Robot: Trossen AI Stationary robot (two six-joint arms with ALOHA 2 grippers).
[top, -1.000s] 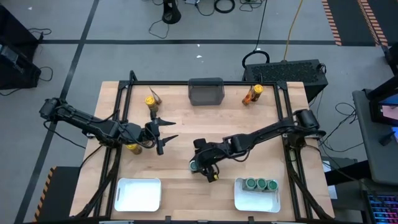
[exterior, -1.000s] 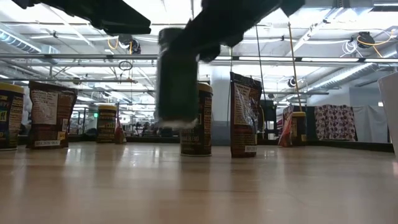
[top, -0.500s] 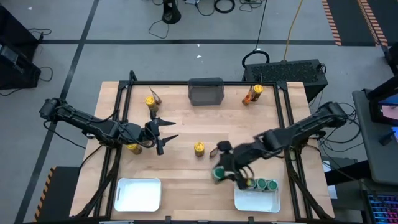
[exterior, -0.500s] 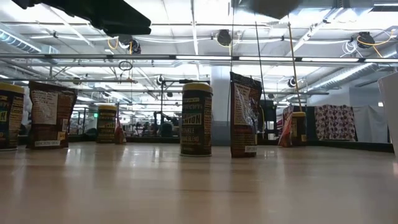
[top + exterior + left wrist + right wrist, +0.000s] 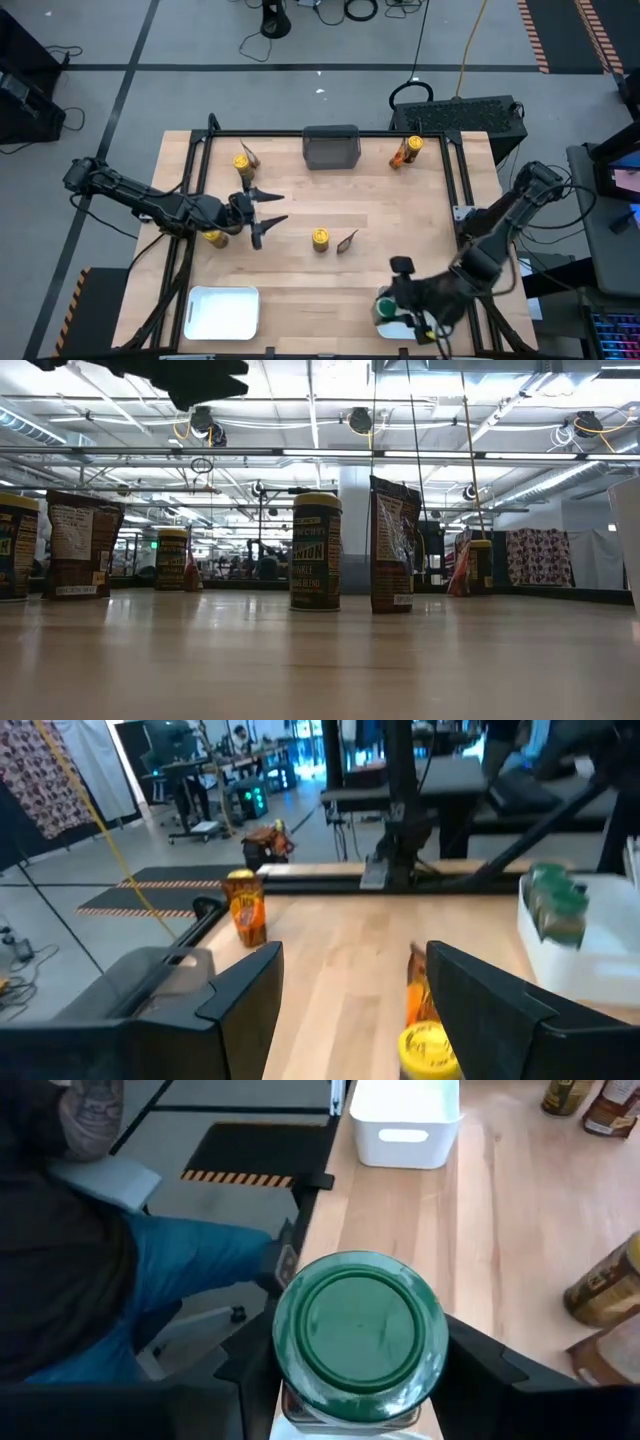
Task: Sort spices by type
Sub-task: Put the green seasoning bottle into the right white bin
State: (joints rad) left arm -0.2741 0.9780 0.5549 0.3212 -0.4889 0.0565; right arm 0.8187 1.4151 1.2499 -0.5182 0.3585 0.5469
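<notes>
My right gripper (image 5: 390, 307) is shut on a green-lidded jar (image 5: 384, 307) at the left end of the right white tray (image 5: 402, 333), near the table's near edge. The arm hides the rest of that tray. My left gripper (image 5: 264, 216) hovers open left of the table's middle. A yellow-lidded jar (image 5: 320, 238) and a brown packet (image 5: 347, 241) stand at mid-table. One more yellow-lidded jar (image 5: 213, 239) sits under the left arm. Another (image 5: 243, 162) stands with a packet toward the far left, and a third pair (image 5: 405, 152) toward the far right. My right gripper pinches the green-lidded jar between its two fingers (image 5: 470, 1365), one on each side of the jar's body just below the lid (image 5: 360, 1327). The fingers come from above, pointing down at a slant. The jar stays upright over the tray; whether its base rests there is hidden.
A dark grey bin (image 5: 331, 146) stands at the far edge's middle. The left white tray (image 5: 222, 312) lies at the near left. A person in blue trousers (image 5: 190, 1270) is just off the table's near edge. Bare wood lies between the two trays.
My right gripper has carried the green-lidded jar from the table's middle toward the right and near edge, ending over the right tray. That uncovered the yellow-lidded jar and the packet at mid-table. The left arm has risen and tilted slightly.
</notes>
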